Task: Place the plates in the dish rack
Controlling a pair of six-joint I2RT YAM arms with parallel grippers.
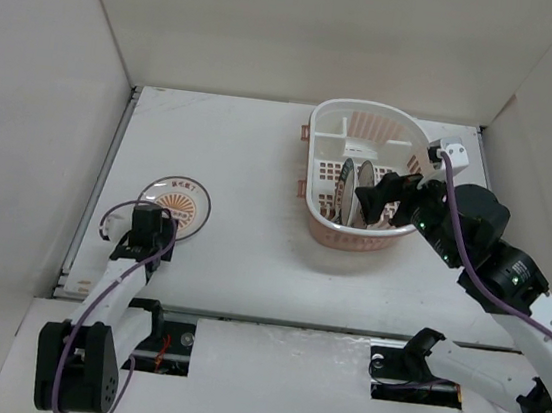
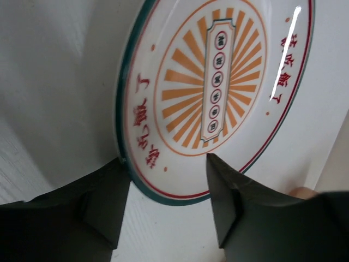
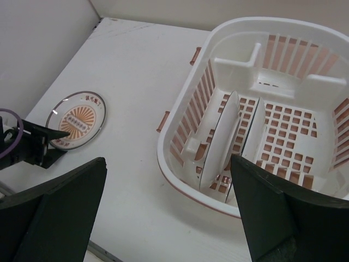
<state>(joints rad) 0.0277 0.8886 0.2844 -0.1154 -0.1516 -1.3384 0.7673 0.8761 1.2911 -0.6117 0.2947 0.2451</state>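
Observation:
The orange sunburst plate lies flat on the table at the left; it also shows in the left wrist view and the right wrist view. My left gripper is open, its fingers low at the plate's near rim, one at the rim's edge and one over it. The dish rack stands at the back right. Two plates stand on edge side by side between its ribs; their patterns are hard to see. My right gripper is open and empty, above the rack's near right rim.
White enclosure walls stand on the left, back and right. The table's left edge is close to the sunburst plate. The rack's corner compartment is at its far side. Bare table lies between the plate and the rack.

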